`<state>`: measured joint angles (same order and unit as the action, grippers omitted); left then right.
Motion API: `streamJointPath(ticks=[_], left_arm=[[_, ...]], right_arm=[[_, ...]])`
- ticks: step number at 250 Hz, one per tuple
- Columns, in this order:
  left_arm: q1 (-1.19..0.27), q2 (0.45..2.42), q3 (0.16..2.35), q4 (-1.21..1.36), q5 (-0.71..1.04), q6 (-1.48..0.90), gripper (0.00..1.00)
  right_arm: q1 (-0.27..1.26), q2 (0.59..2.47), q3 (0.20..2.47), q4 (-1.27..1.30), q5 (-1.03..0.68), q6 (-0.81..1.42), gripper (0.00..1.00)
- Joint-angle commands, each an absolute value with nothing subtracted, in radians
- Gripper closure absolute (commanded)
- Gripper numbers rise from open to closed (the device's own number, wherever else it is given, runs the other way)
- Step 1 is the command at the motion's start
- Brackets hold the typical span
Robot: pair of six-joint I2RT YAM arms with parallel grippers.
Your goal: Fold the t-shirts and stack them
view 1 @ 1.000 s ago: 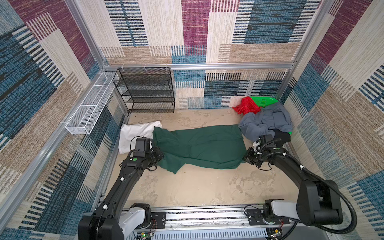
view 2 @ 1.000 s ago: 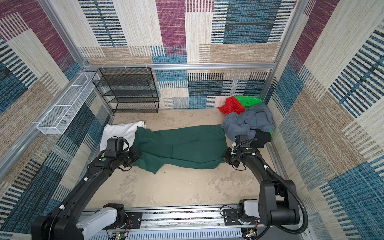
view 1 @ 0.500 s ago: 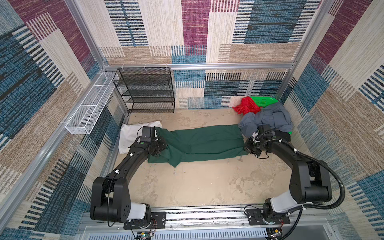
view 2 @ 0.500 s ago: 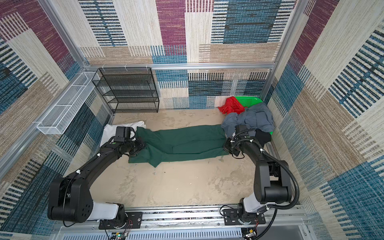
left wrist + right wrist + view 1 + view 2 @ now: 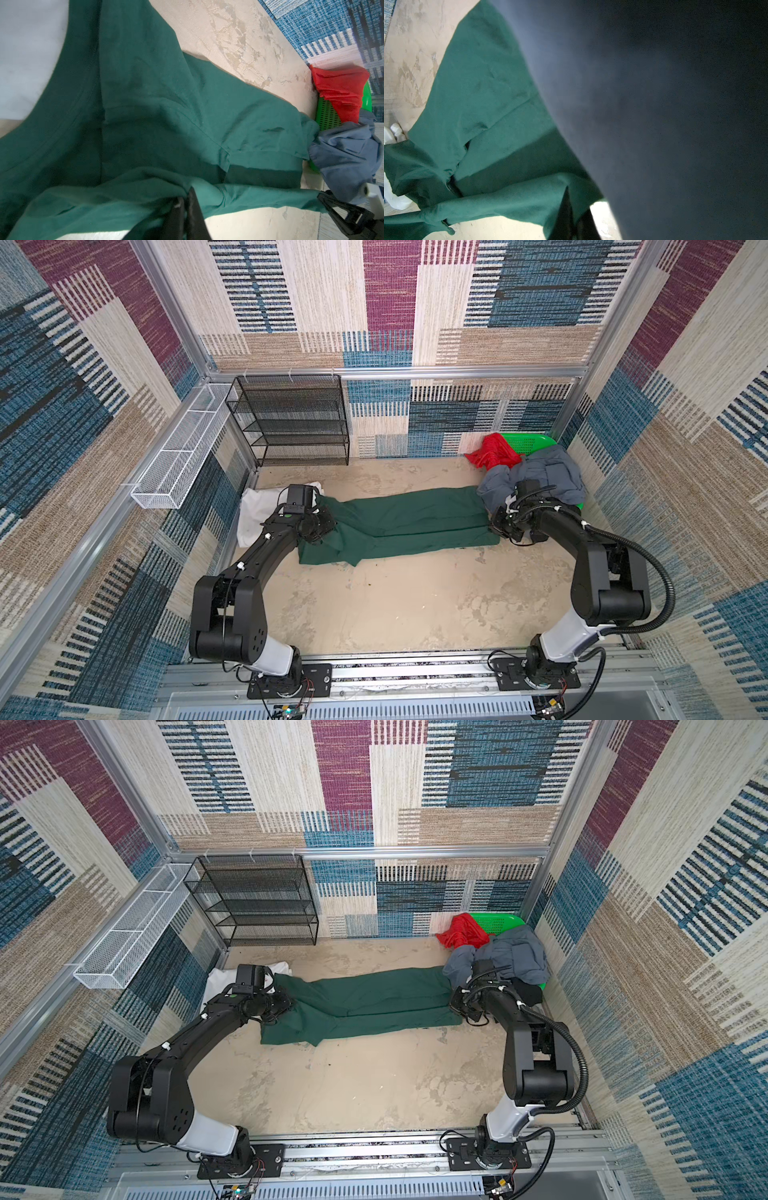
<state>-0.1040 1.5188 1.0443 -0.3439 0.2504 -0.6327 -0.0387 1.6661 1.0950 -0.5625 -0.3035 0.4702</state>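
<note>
A dark green t-shirt [image 5: 407, 518] [image 5: 365, 998] lies across the table as a long band, its front part doubled over. My left gripper [image 5: 321, 526] [image 5: 187, 192] is shut on cloth at the shirt's left end. At the right end, my right gripper [image 5: 497, 524] [image 5: 575, 203] is shut on its cloth too. A white t-shirt [image 5: 257, 510] lies flat under the left wrist. A grey-blue t-shirt [image 5: 548, 472] [image 5: 654, 104] and a red t-shirt [image 5: 492, 454] are heaped at the back right, close behind my right gripper.
The heap spills from a bright green perforated basket [image 5: 532, 443] in the back right corner. A black wire shelf rack [image 5: 291, 418] stands against the back wall. A white wire basket [image 5: 178, 464] hangs on the left wall. Bare table [image 5: 395, 605] lies in front of the shirt.
Both grippers have moved toward the back wall with the green shirt's front edge, laying it over the rest. The shirt is now a narrower band.
</note>
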Motion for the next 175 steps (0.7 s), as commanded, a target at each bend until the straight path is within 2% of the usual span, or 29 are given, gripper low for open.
streamJointPath(ticks=[1,139,150,175], left_arm=[[-0.103,1.529,1.067,-0.35,0.266,-0.626,1.0],[-0.101,1.582,1.113,-0.384,0.224,-0.613,1.0],[-0.1,1.583,1.116,-0.381,0.247,-0.622,0.99],[-0.1,1.56,1.135,-0.358,0.339,-0.629,0.57]], right_arm=[[-0.038,1.669,1.1,-0.53,-0.271,0.461,1.0],[-0.038,1.779,1.202,-0.475,-0.282,0.483,1.0],[-0.038,1.785,1.211,-0.478,-0.299,0.48,0.9],[-0.038,1.773,1.212,-0.474,-0.336,0.477,0.54]])
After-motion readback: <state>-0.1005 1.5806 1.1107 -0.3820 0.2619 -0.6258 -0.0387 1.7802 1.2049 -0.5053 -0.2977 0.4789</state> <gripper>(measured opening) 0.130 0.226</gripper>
